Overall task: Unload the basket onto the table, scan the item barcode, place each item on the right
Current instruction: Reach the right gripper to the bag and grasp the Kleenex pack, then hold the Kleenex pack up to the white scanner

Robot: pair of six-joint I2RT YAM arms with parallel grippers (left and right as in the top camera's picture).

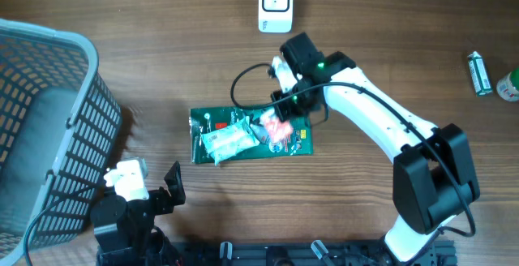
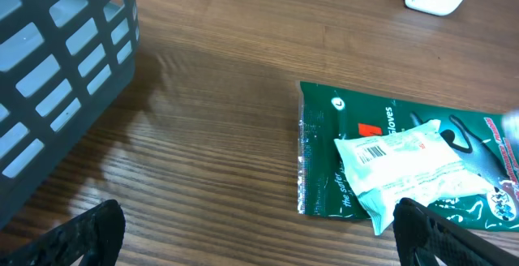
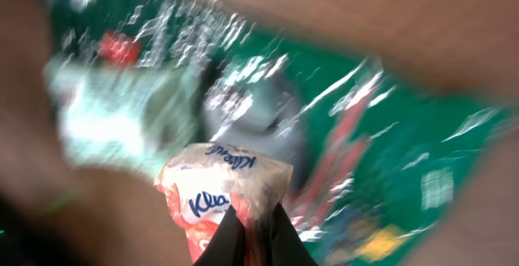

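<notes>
My right gripper (image 3: 247, 238) pinches the tissue pack (image 3: 223, 189) over the green packet (image 2: 324, 169); left gripper (image 2: 259, 238) gapes wide near it

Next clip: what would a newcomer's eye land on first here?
The right gripper, shut on a red tissue pack over a green package mid-table, with a white pack lying beside it on the green. Next comes the big grey basket filling the left side. Last is the small white scanner at the table's far edge.
</notes>
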